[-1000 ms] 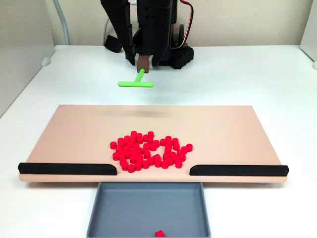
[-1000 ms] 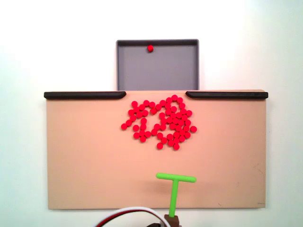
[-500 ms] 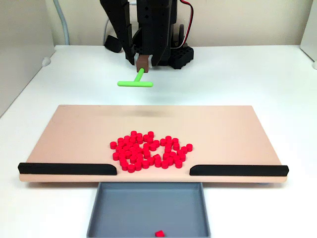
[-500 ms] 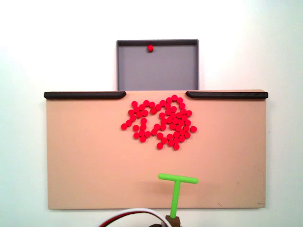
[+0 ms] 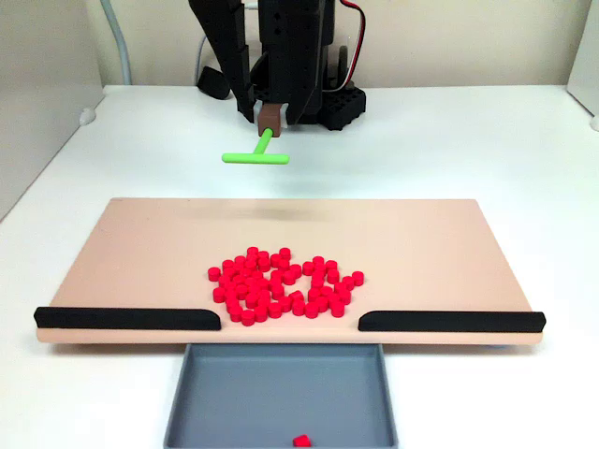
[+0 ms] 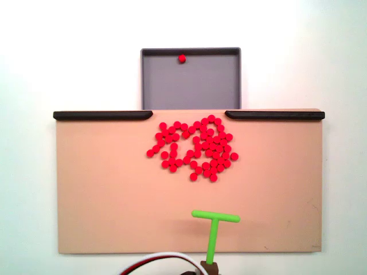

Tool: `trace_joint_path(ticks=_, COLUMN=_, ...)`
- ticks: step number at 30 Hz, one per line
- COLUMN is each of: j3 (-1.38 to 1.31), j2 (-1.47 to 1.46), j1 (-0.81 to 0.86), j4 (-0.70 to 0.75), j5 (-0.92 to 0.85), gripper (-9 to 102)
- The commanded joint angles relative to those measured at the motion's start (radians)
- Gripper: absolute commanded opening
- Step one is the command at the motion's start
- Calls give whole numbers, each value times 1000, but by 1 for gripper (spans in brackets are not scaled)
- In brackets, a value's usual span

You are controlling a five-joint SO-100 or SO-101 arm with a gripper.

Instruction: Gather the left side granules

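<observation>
The granules (image 5: 281, 285) lie in one loose red cluster on the tan board (image 5: 140, 243), near the edge with the two black rails (image 5: 122, 318), mostly in front of the gap between them. Below that gap sits a grey tray (image 5: 281, 393) on the white table (image 5: 487, 140), with a single red granule (image 5: 300, 440) by its outer wall. In both fixed views the black arm (image 5: 281, 47) hangs over the board's opposite edge. Its gripper (image 5: 270, 119) is clamped on the brown block at the end of a green T-shaped stick (image 5: 255, 154), the crossbar toward the cluster. From above, the stick (image 6: 214, 229) sits well apart from the granules (image 6: 195, 150), near the board's edge.
</observation>
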Motion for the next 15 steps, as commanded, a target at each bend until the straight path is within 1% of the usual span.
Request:
trace_joint_path(ticks=1, j3=-21, j2=5, j1=-12, j4=3, j5=9, gripper=0)
trace_joint_path(ticks=15, j3=-21, j2=-2, j1=-12, j4=-8, j5=29, gripper=0)
